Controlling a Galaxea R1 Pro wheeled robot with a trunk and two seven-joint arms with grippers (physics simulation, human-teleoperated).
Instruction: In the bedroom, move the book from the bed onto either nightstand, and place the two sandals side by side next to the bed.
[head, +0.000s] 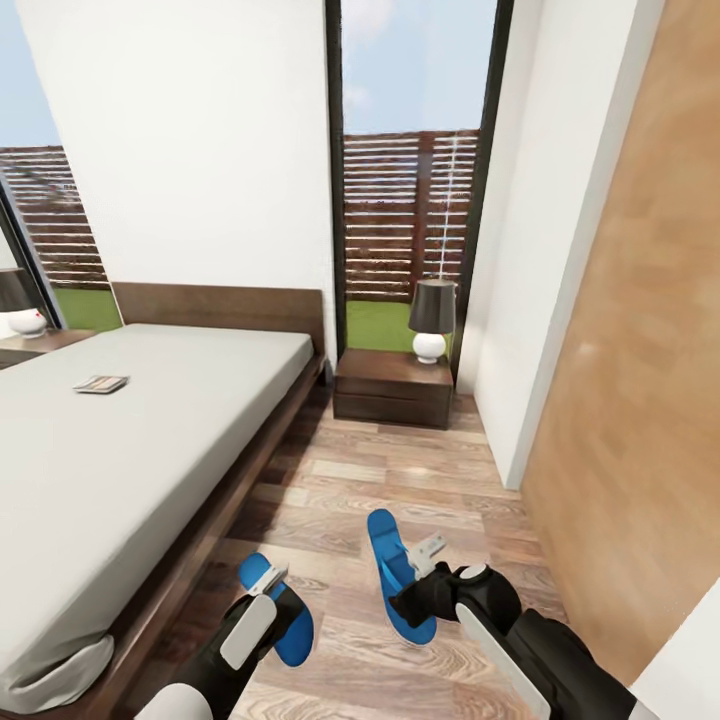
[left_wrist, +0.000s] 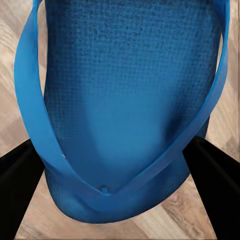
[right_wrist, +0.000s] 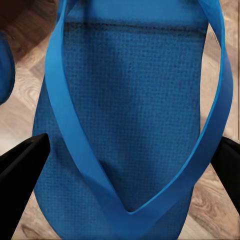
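Along the left wall, the bed (head: 150, 440) is seen with the book (head: 101, 384) on its mattress; the nightstand (head: 392, 388) stands beyond. Above the floor (head: 400, 480), each blue sandal (head: 398, 575) (head: 285, 610) is held in a claw: right (head: 428, 560), left (head: 268, 580).

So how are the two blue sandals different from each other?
The left sandal is held closer to the bed, in the left gripper; the right sandal is held farther out above the floor, in the right gripper. The right sandal reaches farther toward the nightstand. Both are bright blue, flat, with V-shaped straps.
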